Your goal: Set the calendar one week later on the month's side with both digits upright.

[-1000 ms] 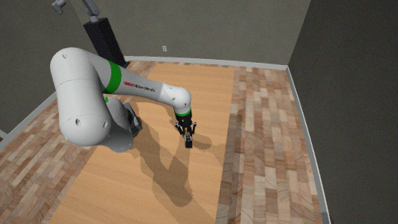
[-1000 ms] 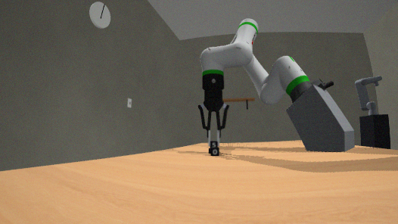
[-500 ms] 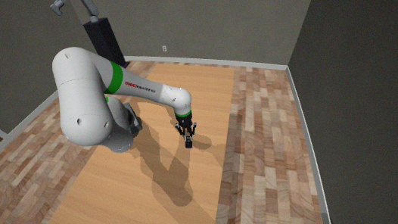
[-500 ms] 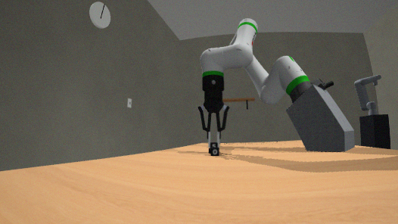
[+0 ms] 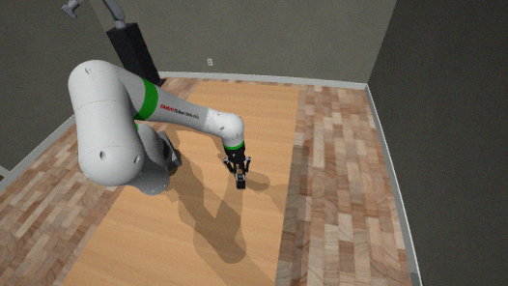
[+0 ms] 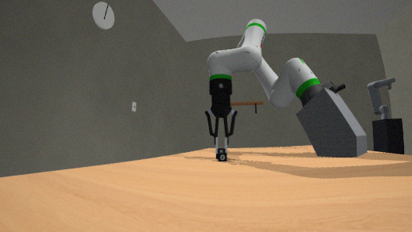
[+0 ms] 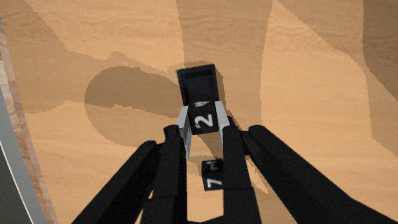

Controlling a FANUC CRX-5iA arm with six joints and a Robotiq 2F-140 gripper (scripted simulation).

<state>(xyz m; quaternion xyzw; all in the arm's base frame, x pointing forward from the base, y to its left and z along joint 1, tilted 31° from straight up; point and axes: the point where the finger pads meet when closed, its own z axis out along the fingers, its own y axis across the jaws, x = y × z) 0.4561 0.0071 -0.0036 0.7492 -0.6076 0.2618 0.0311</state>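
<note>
From my seat, the pincer [image 7: 204, 134] is clamped nearly closed on a black cube [image 7: 204, 119], and the face toward the wrist cam reads 2. It's pointing straight down over the wooden desk [image 6: 196, 196], with the cube pinched between the two pale fingertips. The dark tray [image 7: 199, 83] sits on the desk just past the held cube, open side up, and I can't make out any month name from here. The second cube [image 7: 212, 176] lies on the desk under the pincer, back toward the wrist, showing a 7.
</note>
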